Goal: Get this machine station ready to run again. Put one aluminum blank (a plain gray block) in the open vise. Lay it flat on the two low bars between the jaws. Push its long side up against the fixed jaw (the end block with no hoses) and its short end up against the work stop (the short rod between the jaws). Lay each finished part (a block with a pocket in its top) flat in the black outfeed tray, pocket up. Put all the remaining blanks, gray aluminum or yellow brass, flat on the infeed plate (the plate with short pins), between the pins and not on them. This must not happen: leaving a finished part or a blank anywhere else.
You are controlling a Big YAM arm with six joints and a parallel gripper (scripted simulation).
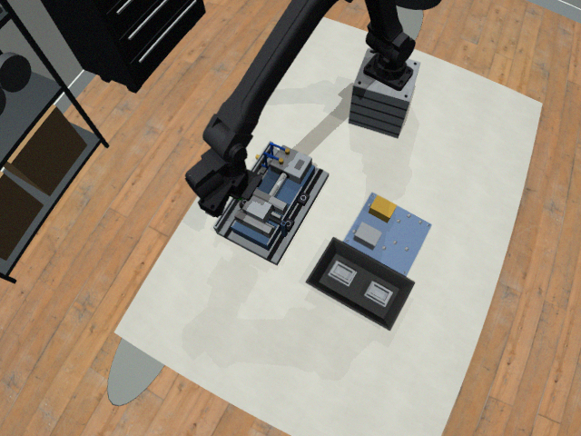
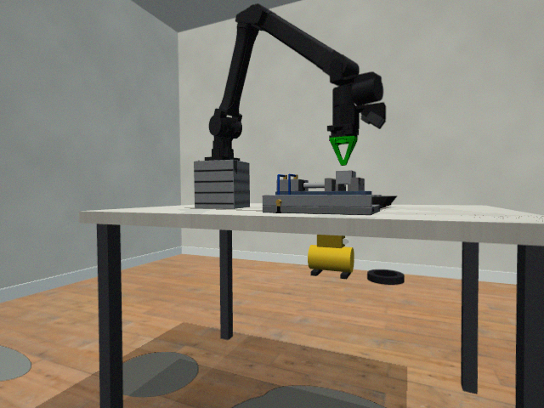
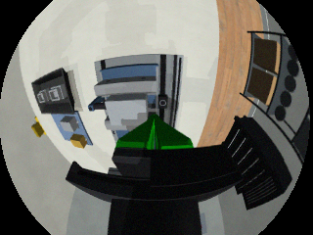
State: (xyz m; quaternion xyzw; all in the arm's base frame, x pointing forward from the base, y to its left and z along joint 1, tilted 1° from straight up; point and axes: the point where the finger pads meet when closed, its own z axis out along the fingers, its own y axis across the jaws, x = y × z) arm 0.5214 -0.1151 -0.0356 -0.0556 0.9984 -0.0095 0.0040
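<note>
You can see the green gripper [image 2: 342, 161] pinched tight with nothing in it, hanging just above a gray blank [image 2: 345, 177] that sits in the vise [image 1: 270, 202] on the white worktop [image 1: 300, 356]. Look to the side and you find the blue infeed plate [image 1: 408, 243] with a yellow brass blank [image 1: 381, 207] and another gray blank [image 1: 367, 234] lying on it. Right next to that plate is the black outfeed tray [image 1: 323, 262], and two finished parts [image 1: 341, 272] lie flat inside it with their pockets up.
</note>
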